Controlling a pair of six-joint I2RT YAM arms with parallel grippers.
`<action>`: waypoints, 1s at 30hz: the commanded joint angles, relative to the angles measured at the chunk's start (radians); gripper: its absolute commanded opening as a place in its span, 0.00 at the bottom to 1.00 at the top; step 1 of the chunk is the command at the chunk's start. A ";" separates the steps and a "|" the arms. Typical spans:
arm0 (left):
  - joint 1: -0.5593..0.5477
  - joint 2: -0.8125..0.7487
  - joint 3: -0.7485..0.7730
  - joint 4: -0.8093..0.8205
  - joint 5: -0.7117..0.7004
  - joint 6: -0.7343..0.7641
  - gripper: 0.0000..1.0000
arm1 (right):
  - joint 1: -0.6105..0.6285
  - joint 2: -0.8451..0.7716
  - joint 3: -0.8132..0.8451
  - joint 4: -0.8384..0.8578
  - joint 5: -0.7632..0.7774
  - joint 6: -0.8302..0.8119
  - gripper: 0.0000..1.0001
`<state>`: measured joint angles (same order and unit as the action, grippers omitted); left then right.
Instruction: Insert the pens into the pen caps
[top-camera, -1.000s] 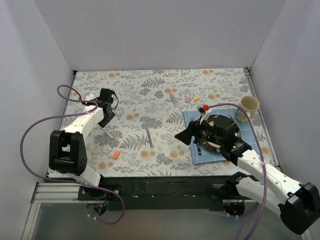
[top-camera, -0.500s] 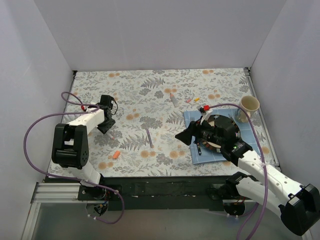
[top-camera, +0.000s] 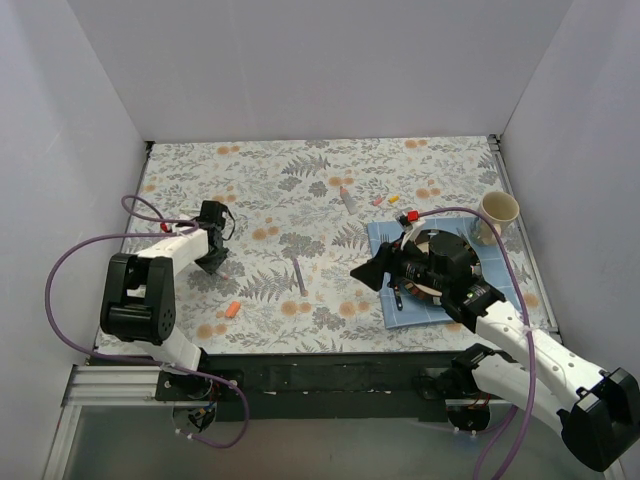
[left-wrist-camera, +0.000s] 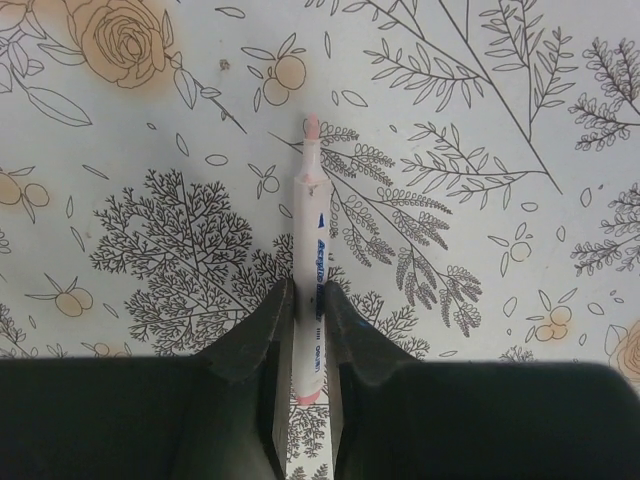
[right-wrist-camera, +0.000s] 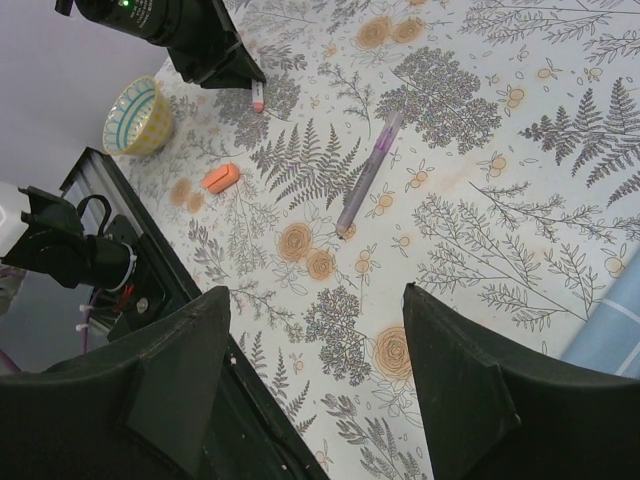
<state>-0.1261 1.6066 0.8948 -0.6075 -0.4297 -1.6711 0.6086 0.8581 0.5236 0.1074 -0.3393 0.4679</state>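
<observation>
My left gripper is shut on a whitish pen with a pink tip, which lies along the floral table and points away from the wrist. In the top view the left gripper is at the left side of the table and covers that pen. My right gripper is open and empty above the table. It hovers right of a purple pen, also in the right wrist view. Another whitish pen lies further back. An orange cap lies near the front left. Small caps lie at the back right.
A blue cloth at the right carries a dark plate and dark cutlery. A cream cup stands behind it. A yellow-rimmed bowl shows in the right wrist view beyond the left arm. White walls enclose the table.
My left gripper has moved toward the near edge, onto the whitish pen that lay beside it, and now grips it. The right arm has barely moved.
</observation>
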 joint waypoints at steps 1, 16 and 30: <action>-0.001 -0.017 -0.059 0.028 0.042 0.016 0.03 | 0.000 -0.002 -0.010 0.058 -0.009 0.012 0.76; -0.328 -0.525 -0.171 0.506 0.708 0.456 0.00 | -0.003 0.208 0.335 0.025 0.079 0.054 0.74; -0.457 -0.576 -0.267 0.893 1.059 0.404 0.00 | 0.000 0.311 0.300 0.317 -0.058 0.239 0.72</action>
<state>-0.5720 1.0267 0.6315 0.1749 0.5362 -1.2636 0.6086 1.1591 0.8463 0.2810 -0.3351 0.6514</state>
